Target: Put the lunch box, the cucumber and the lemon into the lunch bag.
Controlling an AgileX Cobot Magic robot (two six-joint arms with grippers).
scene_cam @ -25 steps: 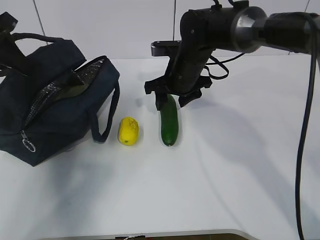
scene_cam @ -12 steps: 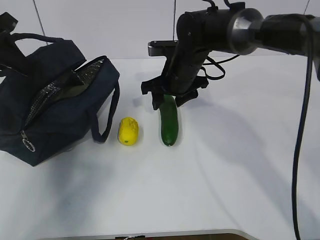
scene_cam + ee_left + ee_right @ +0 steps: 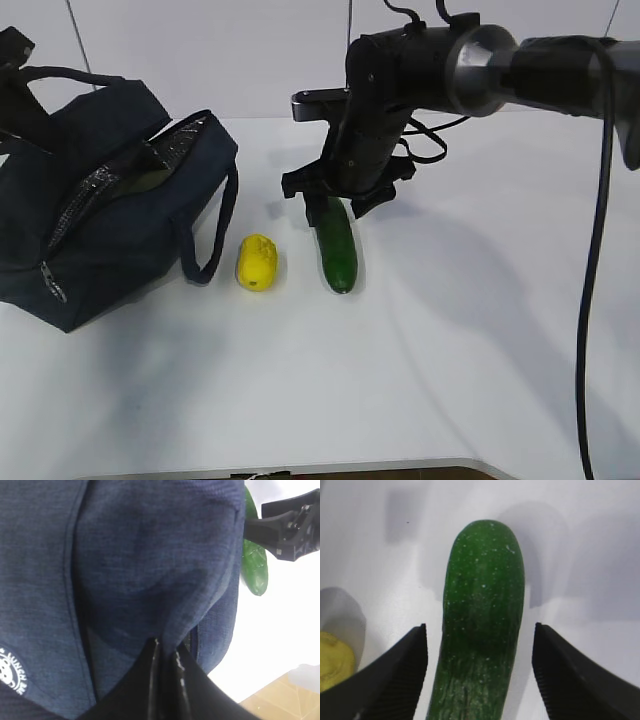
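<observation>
straddling the cucumber (image 3: pixel 482 625), right gripper (image 3: pixel 480 672) spread and unclenched, a finger at 9 and 3 o'clock; cucumber on table, long axis 12-to-6, lemon (image 3: pixel 257 262) at 9; left gripper (image 3: pixel 165 680) clenched on lunch bag (image 3: pixel 110 210) fabric.

A plain white table (image 3: pixel 470 340) carries a boxy dark navy fabric bag (image 3: pixel 110 215); a ridged yellow lemon (image 3: pixel 257 262); a smooth dark green cucumber (image 3: pixel 337 248).
</observation>
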